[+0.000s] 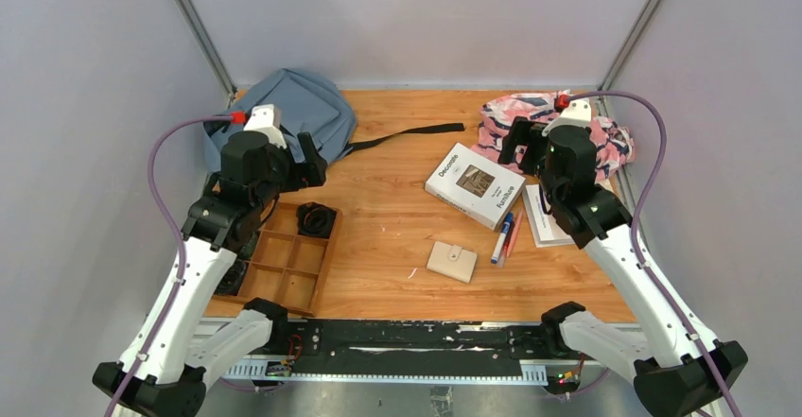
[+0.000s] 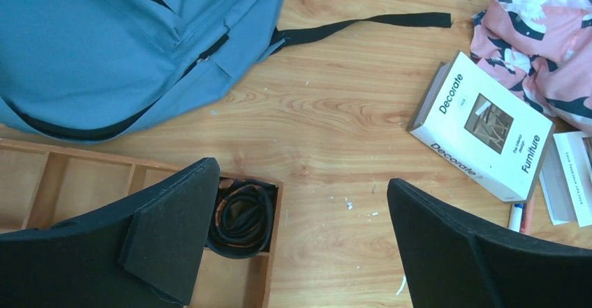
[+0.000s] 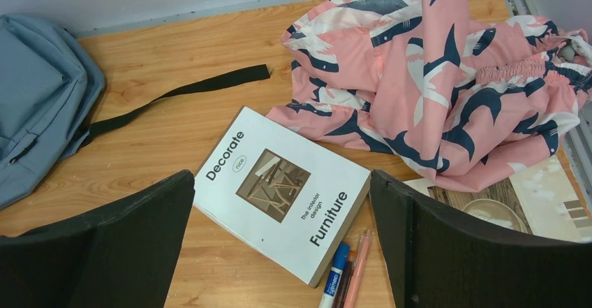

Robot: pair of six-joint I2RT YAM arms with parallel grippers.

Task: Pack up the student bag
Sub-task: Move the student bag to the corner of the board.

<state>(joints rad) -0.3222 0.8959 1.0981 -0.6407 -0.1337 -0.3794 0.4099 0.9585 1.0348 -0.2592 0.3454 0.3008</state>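
The student bag (image 1: 284,105) is laid slumped at the far left; how far its zip is undone cannot be told. The left gripper (image 2: 299,182) is held wide open and empty near it, and the right gripper (image 3: 279,179) likewise above the book (image 1: 475,184). The bag's mouth should probably be spread first.

Soft grey-blue fabric backpack (image 1: 288,105) far left on wooden table (image 1: 397,233), pink-white-navy patterned cloth (image 1: 496,119) far right, white boxy book (image 1: 475,186) between, tan square wallet (image 1: 452,262) nearer, wooden compartment tray (image 1: 287,268) near left holding black coiled cable (image 1: 317,219).
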